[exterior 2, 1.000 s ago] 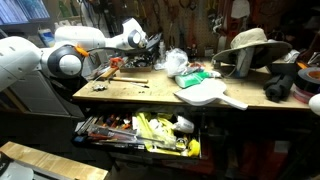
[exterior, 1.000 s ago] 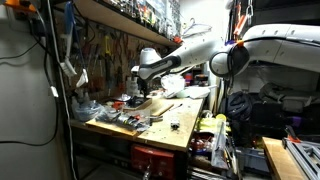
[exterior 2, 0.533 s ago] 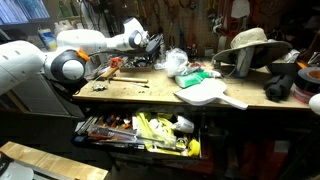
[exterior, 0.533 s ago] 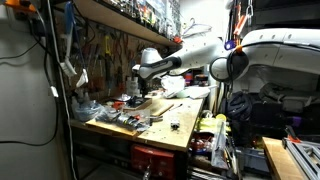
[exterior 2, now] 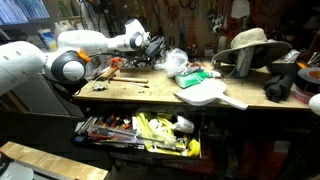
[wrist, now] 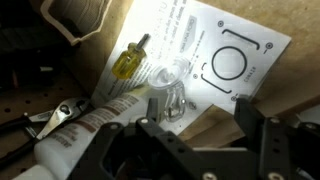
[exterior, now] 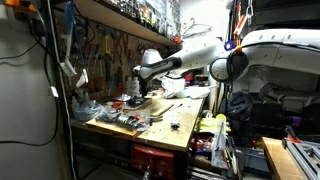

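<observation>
Here, in the wrist view, the gripper (wrist: 200, 135) hangs over a white printed sheet (wrist: 235, 40) that lies flat on the wooden tabletop (wrist: 292, 88). Its dark fingers (wrist: 252, 120) stand wide apart with nothing between them.

A small clear plastic piece (wrist: 170, 95) rests on the lower part of the sheet, just beside the sheet's printed circle and nearest to the fingers, but apart from them. A yellow-handled screwdriver (wrist: 130, 62) lies at a slant on the sheet's far edge from the circle. A white bottle stands just off that same edge, below the screwdriver. Beyond the bottle, farther from the sheet, are metal pliers (wrist: 45, 118), partly in shadow.

In both exterior views the gripper (exterior: 140, 88) (exterior 2: 155, 47) points down at the cluttered back part of the tabletop (exterior: 178, 122) (exterior 2: 150, 90); the sheet is too small to make out there.
</observation>
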Controlling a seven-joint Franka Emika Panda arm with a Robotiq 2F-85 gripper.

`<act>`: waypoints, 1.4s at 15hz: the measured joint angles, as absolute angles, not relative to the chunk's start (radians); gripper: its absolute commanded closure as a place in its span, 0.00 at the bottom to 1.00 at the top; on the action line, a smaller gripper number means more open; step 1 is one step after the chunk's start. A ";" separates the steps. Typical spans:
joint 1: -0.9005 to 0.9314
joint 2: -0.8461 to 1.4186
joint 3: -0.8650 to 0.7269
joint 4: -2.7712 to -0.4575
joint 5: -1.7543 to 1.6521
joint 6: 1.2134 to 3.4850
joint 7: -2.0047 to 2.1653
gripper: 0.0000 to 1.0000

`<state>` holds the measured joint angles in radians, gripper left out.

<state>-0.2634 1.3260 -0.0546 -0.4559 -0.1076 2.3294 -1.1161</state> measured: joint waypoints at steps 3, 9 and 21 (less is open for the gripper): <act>-0.273 1.330 -0.051 -0.456 -0.081 2.329 -1.002 0.25; -0.298 1.331 -0.039 -0.453 -0.042 2.337 -0.742 0.51; -0.310 1.345 -0.028 -0.454 -0.021 2.436 -0.247 0.57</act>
<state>-0.3098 1.3446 -0.0277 -0.4537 -0.0213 2.4358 -0.2466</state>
